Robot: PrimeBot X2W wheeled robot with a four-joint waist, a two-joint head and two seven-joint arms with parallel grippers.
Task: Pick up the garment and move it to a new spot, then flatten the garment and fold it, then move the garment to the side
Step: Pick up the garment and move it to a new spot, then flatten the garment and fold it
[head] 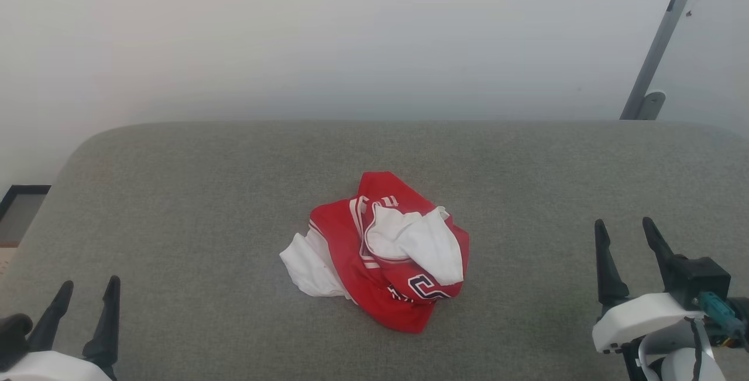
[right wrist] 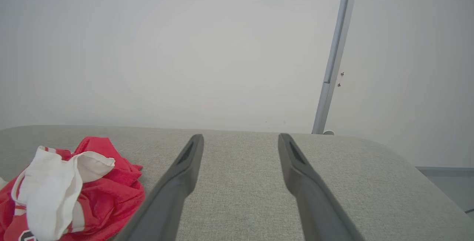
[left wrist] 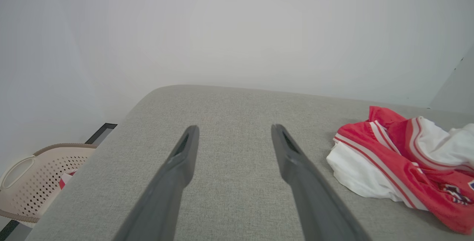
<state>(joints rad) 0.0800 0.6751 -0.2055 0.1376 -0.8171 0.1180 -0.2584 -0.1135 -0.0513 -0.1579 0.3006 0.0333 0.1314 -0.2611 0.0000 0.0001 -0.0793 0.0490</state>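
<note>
The garment (head: pixel 380 252) is a red jersey with white sleeves and dark lettering, lying crumpled in a heap at the middle of the grey cushioned surface (head: pixel 205 194). My left gripper (head: pixel 90 283) stands open at the lower left, well away from the heap, with nothing between its fingers. At the lower right my right gripper (head: pixel 625 226) is open too and empty. In the left wrist view the garment (left wrist: pixel 400 163) lies to the right of the open left gripper (left wrist: pixel 233 130). In the right wrist view the garment (right wrist: pixel 70 189) lies to the left of the open right gripper (right wrist: pixel 240 139).
A pale wall rises behind the surface, with a grey metal post (head: pixel 658 47) at the back right. A beige perforated basket (left wrist: pixel 40 178) stands on the floor off the surface's left end. The surface's rounded corners show at both ends.
</note>
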